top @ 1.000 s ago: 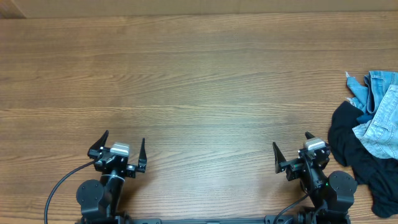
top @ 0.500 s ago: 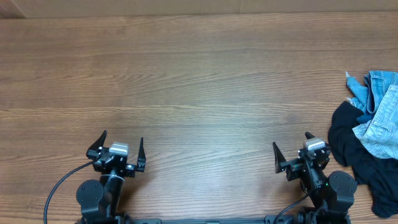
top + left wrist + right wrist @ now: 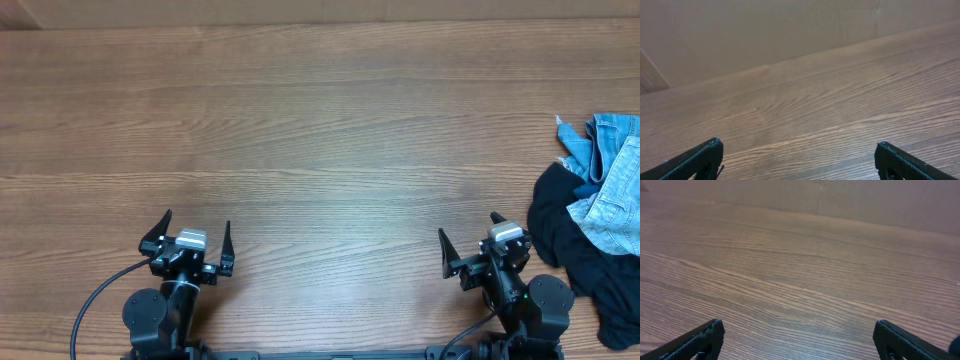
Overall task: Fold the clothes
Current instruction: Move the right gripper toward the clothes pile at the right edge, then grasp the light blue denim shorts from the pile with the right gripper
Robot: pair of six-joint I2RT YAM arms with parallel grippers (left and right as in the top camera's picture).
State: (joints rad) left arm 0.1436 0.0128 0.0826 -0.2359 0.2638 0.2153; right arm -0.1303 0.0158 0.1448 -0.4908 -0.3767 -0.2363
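- Wood-grain table (image 3: 320, 120), plain wall behind.
- Clothes heaped at 3 o'clock: black garment (image 3: 558, 235) tangled with pale denim (image 3: 612, 190), just beside my right gripper (image 3: 468, 238).
- Step, my judgement: pinch one garment by an edge and drag it to the centre.
- Left gripper (image 3: 198, 225) and right gripper: both spread wide, holding nothing.

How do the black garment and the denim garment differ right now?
The black garment is dark and plain; the denim garment is pale blue with visible seams. The black garment lies nearer the right end effector; the denim garment sits farther out toward the frame's right edge. Both are crumpled, unfolded and touching.
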